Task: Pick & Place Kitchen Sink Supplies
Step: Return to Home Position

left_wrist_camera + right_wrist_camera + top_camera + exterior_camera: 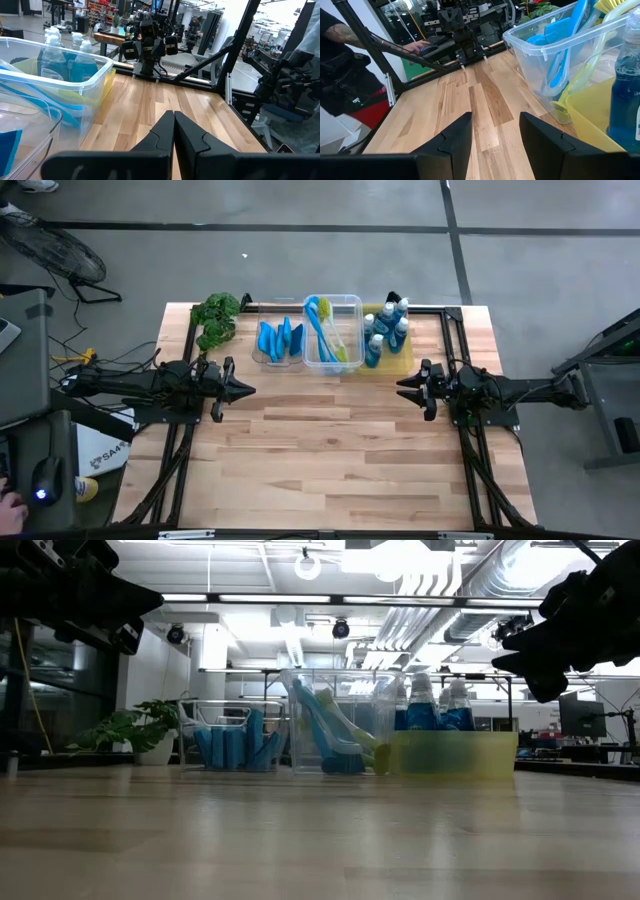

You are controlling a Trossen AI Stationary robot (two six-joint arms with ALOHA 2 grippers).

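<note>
Three bins stand along the table's far edge. A small clear bin holds blue sponges (280,340) standing on edge. The middle clear bin (333,332) holds blue and yellow-green dish brushes (327,330), leaning inside it. A yellow bin (392,360) holds blue-liquid bottles (385,332) standing upright. My left gripper (250,390) hovers shut over the table's left side, near the sponge bin. My right gripper (402,387) hovers open on the right, near the yellow bin. In the right wrist view the brushes (560,55) and a bottle (626,95) show close by.
A green leafy plant (215,318) sits at the table's far left corner. Bare wood (330,450) spreads between and in front of the arms. A person's arm (350,37) shows beyond the table in the right wrist view. Desks and equipment flank the table.
</note>
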